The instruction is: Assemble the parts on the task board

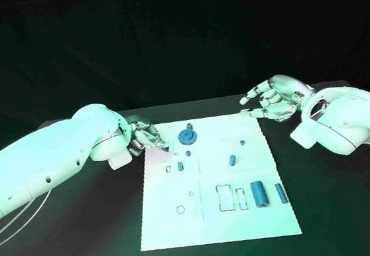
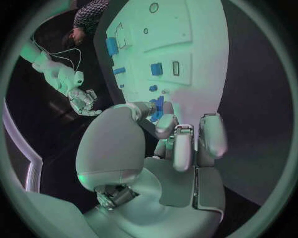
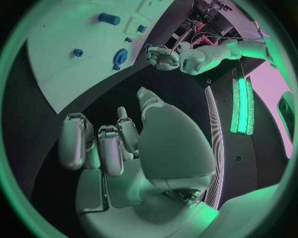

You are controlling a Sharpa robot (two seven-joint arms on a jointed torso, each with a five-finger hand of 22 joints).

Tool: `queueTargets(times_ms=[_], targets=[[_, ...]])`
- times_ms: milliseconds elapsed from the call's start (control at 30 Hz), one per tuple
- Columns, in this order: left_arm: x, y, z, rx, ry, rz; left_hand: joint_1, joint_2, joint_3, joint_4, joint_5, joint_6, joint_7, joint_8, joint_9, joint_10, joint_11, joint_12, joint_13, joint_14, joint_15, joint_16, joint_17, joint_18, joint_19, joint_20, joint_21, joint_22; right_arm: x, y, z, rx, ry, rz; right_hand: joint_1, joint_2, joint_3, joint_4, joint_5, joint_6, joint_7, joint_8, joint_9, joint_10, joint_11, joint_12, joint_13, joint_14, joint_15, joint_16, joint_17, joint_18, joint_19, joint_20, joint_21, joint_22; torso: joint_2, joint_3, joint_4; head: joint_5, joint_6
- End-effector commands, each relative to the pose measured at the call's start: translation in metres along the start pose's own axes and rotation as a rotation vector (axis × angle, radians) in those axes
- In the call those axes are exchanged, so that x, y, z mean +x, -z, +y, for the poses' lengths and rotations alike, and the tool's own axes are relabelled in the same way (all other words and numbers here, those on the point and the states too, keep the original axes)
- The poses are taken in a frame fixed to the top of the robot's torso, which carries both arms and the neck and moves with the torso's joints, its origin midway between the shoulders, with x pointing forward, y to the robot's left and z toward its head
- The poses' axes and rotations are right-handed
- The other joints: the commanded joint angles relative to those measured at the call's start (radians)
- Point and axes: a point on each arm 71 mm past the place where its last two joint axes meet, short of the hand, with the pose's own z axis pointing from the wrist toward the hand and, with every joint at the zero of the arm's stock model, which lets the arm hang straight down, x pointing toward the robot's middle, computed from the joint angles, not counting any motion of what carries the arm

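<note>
Task board (image 1: 260,219) lies mid-table. A small blue part (image 2: 158,110) is pinched by the left hand (image 1: 140,138) at its far-left corner; slow, upright seating is advised. The right hand (image 1: 276,100) hangs empty, fingers apart.

two white robot arms with silver hands.
smooth rounded shells on left arm (image 1: 46,167) and right arm (image 1: 363,120), small dark screws, thin pale cables; left hand (image 1: 144,137), right hand (image 1: 276,100) silver and segmented.
</note>
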Motion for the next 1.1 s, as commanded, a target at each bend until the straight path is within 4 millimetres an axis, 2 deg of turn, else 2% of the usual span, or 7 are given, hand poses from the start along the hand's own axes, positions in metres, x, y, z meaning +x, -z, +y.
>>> queueTargets(times_ms=[33, 200, 500, 633, 1100], targets=[[0.004, 0.003, -0.002, 0.022, 0.015, -0.029, -0.005, 0.002, 0.178, -0.169, 0.007, 0.018, -0.007, 0.006, 0.032, 0.007, -0.002, 0.003, 0.001, 0.103, -0.009, 0.005, 0.254, -0.012, 0.007, -0.003, 0.004, 0.001, 0.001, 0.0, 0.0, -0.01, 0.002, 0.013, -0.006, 0.007, 0.005, 0.002, -0.001, 0.003, -0.001, 0.003, 0.001, 0.004, -0.006, -0.002, 0.001, 0.075, -0.006, -0.004, 0.131, 0.017, -0.006, -0.002, -0.006, 0.043, 0.0, 0.0, -0.0001, 0.003, 0.0], [0.011, 0.007, 0.003, 0.015, -0.03, -0.048, -0.007, 0.001, 0.181, -0.171, 0.008, 0.02, -0.008, 0.007, 0.033, 0.008, -0.002, 0.004, 0.002, 0.103, -0.009, 0.005, 0.254, -0.012, 0.007, -0.003, 0.004, 0.001, 0.0, 0.001, 0.0, -0.009, 0.002, 0.013, -0.006, 0.007, 0.005, 0.002, -0.001, 0.003, -0.001, 0.003, 0.001, 0.004, -0.006, -0.002, 0.001, 0.075, -0.006, -0.004, 0.131, 0.017, -0.006, -0.002, -0.006, 0.043, -0.001, 0.0009, 0.0003, 0.005, -0.001], [0.027, 0.007, 0.012, 0.0, -0.073, -0.053, -0.011, -0.002, 0.188, -0.175, 0.008, 0.023, -0.009, 0.007, 0.034, 0.012, -0.003, 0.005, 0.005, 0.102, -0.01, 0.003, 0.251, -0.012, 0.006, -0.004, 0.004, -0.001, 0.0, 0.001, -0.001, -0.008, 0.002, 0.012, -0.008, 0.006, 0.005, 0.002, -0.001, 0.004, -0.001, 0.003, 0.001, 0.003, -0.006, -0.003, 0.0, 0.074, -0.006, -0.005, 0.129, 0.017, -0.006, -0.002, -0.007, 0.042, 0.002, -0.0015, -0.0013, 0.008, -0.002], [0.032, 0.007, 0.014, -0.001, -0.085, -0.052, -0.012, -0.003, 0.189, -0.176, 0.008, 0.024, -0.009, 0.007, 0.034, 0.012, -0.004, 0.006, 0.005, 0.102, -0.01, 0.002, 0.25, -0.012, 0.006, -0.004, 0.004, -0.001, 0.0, 0.001, -0.001, -0.008, 0.002, 0.012, -0.008, 0.006, 0.005, 0.002, -0.001, 0.004, -0.001, 0.003, 0.001, 0.003, -0.006, -0.003, 0.0, 0.074, -0.006, -0.005, 0.129, 0.017, -0.006, -0.002, -0.007, 0.042, 0.001, -0.0015, -0.0013, 0.01, -0.004], [0.042, 0.005, 0.016, -0.005, -0.103, -0.036, -0.016, -0.005, 0.195, -0.179, 0.009, 0.027, -0.01, 0.007, 0.035, 0.016, -0.005, 0.009, 0.009, 0.101, -0.011, 0.002, 0.248, -0.012, 0.008, -0.005, 0.005, 0.002, 0.0, 0.001, -0.001, -0.008, 0.002, 0.012, -0.008, 0.006, 0.005, 0.002, -0.001, 0.004, -0.001, 0.003, 0.001, 0.003, -0.006, -0.003, 0.0, 0.074, -0.006, -0.005, 0.129, 0.017, -0.006, -0.002, -0.007, 0.042, 0.002, -0.001, -0.0018, 0.011, -0.006]])
